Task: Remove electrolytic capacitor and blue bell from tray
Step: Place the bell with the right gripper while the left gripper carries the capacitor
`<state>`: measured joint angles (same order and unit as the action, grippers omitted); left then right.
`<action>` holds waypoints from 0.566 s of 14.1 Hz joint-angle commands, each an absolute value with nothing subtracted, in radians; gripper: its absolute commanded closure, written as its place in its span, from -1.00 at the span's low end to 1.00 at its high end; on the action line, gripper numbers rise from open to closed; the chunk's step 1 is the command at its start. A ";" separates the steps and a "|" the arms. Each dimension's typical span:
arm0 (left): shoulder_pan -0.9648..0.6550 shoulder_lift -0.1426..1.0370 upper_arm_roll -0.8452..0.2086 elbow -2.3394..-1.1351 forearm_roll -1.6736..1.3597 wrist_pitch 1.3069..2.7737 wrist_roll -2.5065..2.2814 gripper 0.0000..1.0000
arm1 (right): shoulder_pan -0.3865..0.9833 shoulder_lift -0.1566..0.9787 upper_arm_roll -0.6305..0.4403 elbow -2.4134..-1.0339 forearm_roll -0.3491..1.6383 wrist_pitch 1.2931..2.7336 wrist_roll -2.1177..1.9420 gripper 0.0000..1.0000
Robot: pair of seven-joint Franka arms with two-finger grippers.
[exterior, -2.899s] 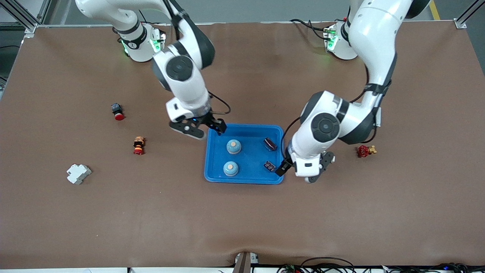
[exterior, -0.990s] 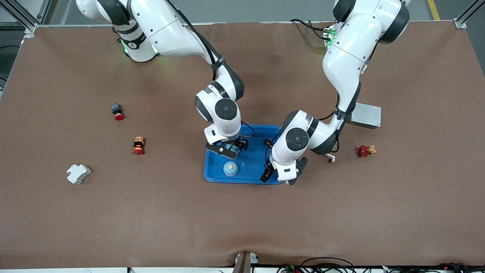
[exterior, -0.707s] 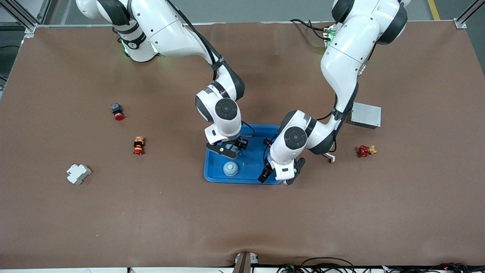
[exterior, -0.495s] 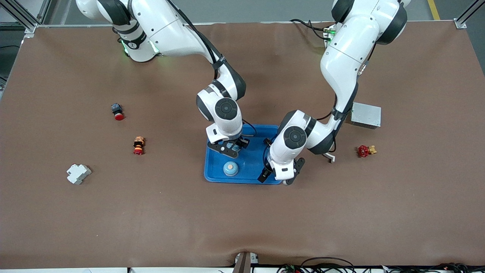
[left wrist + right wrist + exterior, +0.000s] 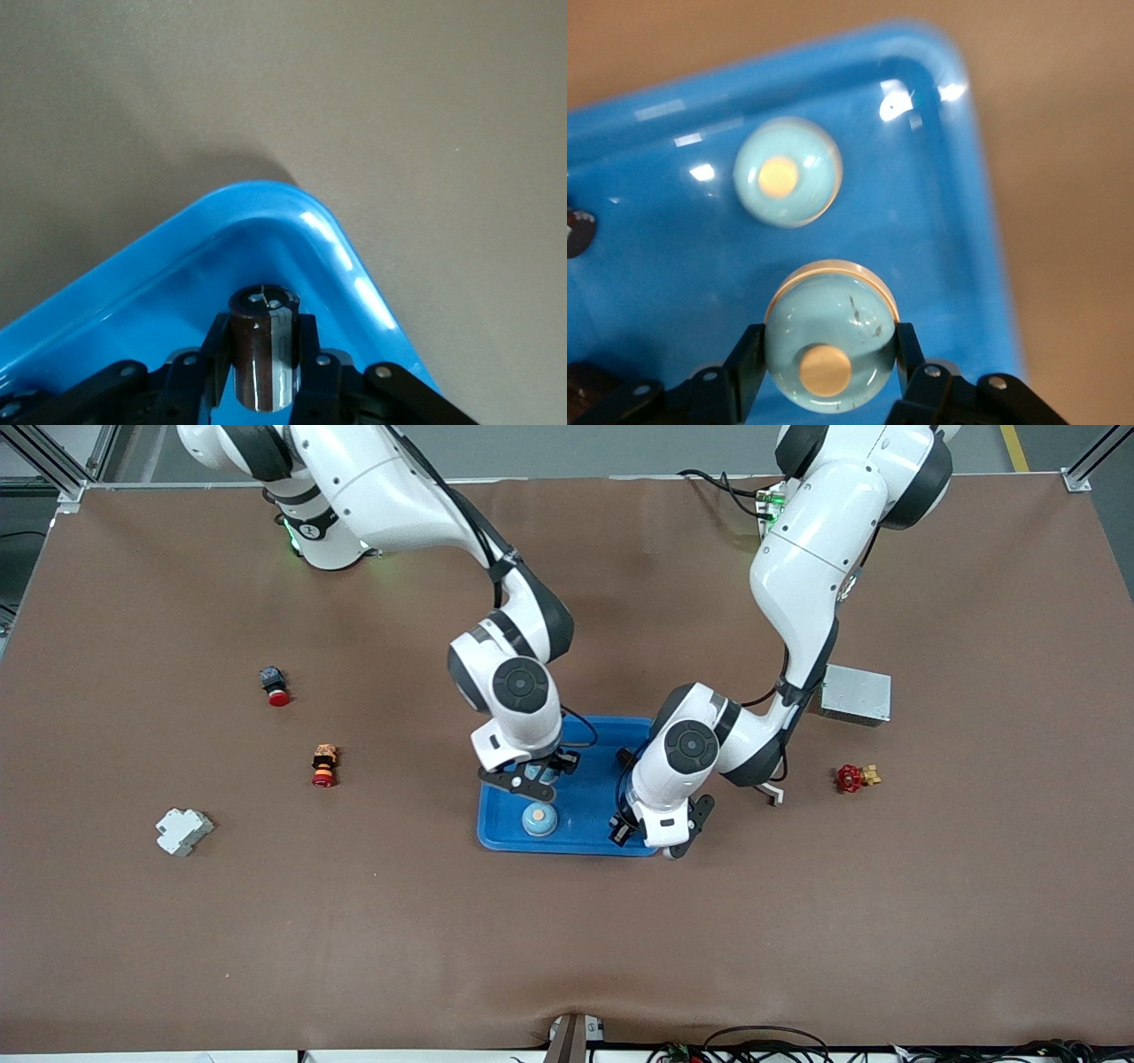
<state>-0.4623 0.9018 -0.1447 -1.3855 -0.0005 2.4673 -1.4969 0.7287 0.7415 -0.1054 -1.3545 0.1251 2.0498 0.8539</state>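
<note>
A blue tray (image 5: 586, 817) lies mid-table. My right gripper (image 5: 532, 777) is over the tray's end toward the right arm, shut on a pale blue bell (image 5: 830, 341) with an orange button. A second bell (image 5: 539, 818) (image 5: 787, 173) rests in the tray, nearer the front camera. My left gripper (image 5: 624, 830) is at the tray's corner toward the left arm, shut on a dark brown capacitor (image 5: 263, 354) that lies on its side between the fingers (image 5: 306, 354). Another dark capacitor (image 5: 625, 757) shows partly beside the left arm's wrist.
Toward the right arm's end lie a red push button (image 5: 275, 688), an orange-and-red button (image 5: 324, 766) and a white breaker (image 5: 183, 831). Toward the left arm's end sit a grey metal box (image 5: 855, 693), a red valve (image 5: 854, 778) and a small white part (image 5: 775, 795).
Both grippers have gone from open to shut, the right on the bell, the left on the capacitor. The right arm's wrist has shifted slightly toward the left arm's end of the table.
</note>
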 commanded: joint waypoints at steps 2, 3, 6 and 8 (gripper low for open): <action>-0.472 0.852 -0.124 -1.377 0.025 2.454 -1.548 1.00 | 0.563 0.551 -0.094 -1.370 0.152 1.816 0.526 1.00; -0.469 0.839 -0.124 -1.376 0.025 2.438 -1.548 1.00 | 0.510 0.511 -0.095 -1.371 0.150 1.754 0.435 1.00; -0.459 0.763 -0.124 -1.379 0.029 2.326 -1.546 1.00 | 0.350 0.393 -0.098 -1.445 0.143 1.671 0.116 1.00; -0.442 0.683 -0.124 -1.382 0.031 2.182 -1.523 1.00 | 0.269 0.318 -0.100 -1.543 0.130 1.684 -0.036 1.00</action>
<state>-0.4543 0.7840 -0.1292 -1.3559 0.0018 2.3034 -1.5153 0.3351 0.4122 -0.1210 -1.4005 0.1356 1.6561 0.0863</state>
